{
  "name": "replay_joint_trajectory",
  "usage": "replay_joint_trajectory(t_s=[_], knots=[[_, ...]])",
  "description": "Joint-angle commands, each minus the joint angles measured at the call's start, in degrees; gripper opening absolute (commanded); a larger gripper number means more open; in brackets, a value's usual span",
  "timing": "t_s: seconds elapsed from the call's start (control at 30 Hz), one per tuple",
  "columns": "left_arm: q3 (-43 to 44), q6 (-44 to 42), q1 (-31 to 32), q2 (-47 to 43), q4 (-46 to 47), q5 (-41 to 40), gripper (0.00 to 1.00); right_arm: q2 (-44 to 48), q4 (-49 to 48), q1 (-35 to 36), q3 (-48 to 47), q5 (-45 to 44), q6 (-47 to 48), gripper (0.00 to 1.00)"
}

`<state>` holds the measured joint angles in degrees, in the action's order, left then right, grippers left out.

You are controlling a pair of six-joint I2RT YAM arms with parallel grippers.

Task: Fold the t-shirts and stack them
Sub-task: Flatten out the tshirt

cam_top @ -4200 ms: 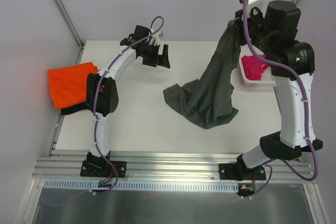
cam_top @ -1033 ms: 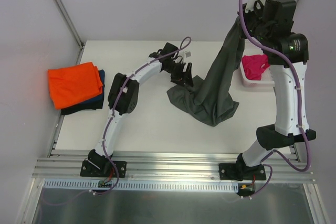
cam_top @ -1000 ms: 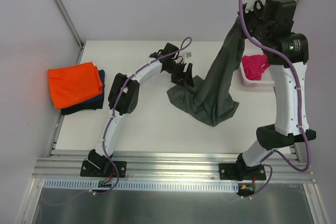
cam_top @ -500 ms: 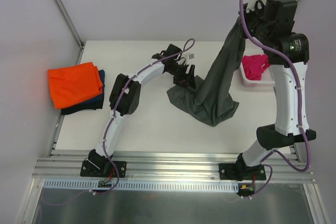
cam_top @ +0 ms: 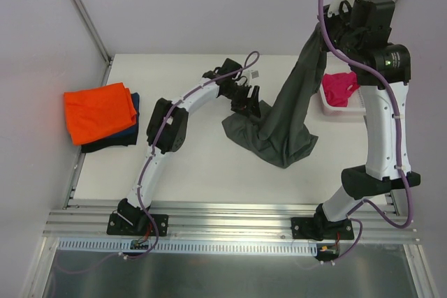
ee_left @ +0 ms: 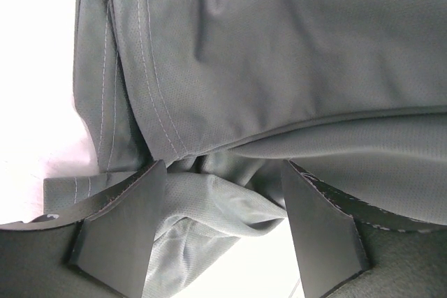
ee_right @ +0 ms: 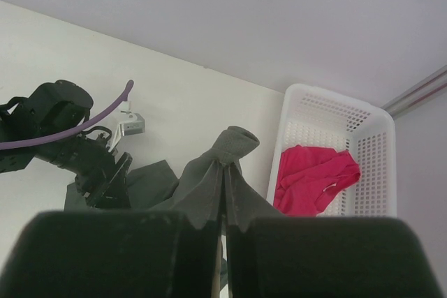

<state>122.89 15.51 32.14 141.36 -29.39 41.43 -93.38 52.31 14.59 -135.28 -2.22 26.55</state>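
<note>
A dark grey t-shirt (cam_top: 279,130) hangs from my right gripper (cam_top: 320,27), which is raised high at the back right and shut on a bunched corner (ee_right: 234,143). The shirt's lower part lies crumpled on the table. My left gripper (cam_top: 250,107) is down at the heap's left edge, open, its fingers (ee_left: 119,228) apart on either side of a loose grey fold (ee_left: 230,204). An orange t-shirt (cam_top: 98,109) lies folded on a navy one (cam_top: 115,139) at the far left. The magenta-pink t-shirt (cam_top: 339,87) sits in the basket.
The white lattice basket (cam_top: 355,107) stands at the table's right back edge, close beside the right arm. The folded stack lies by the left table edge. Grey walls enclose the back and sides.
Over the last seconds the left arm reached right from the table's back middle to the grey shirt's edge. In the last second it crept slightly further in. The right gripper holds still.
</note>
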Motion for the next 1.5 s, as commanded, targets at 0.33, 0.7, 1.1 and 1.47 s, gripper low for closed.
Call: replay_joint_trajectory(t_s=[0.33, 0.7, 1.1, 1.47], knots=[[1.47, -0.83, -1.73, 0.50, -0.41, -0.30, 0.66, -0.04, -1.60, -0.70, -1.56, 0.02, -0.88, 0.00], [1.56, -0.57, -1.55, 1.90, -0.41, 0.32, 0.59, 0.48, -1.51, -0.88, -0.95, -0.33, -0.71, 0.01], [1.56, -0.48, -1.55, 1.90, -0.32, 0.49, 0.48, 0.13, -1.60, -1.05, -1.12, -0.07, -0.88, 0.01], [1.39, -0.21, -1.55, 1.73, -0.15, 0.49, 0.40, -0.04, -1.51, -1.05, -1.12, -0.07, -0.88, 0.01]])
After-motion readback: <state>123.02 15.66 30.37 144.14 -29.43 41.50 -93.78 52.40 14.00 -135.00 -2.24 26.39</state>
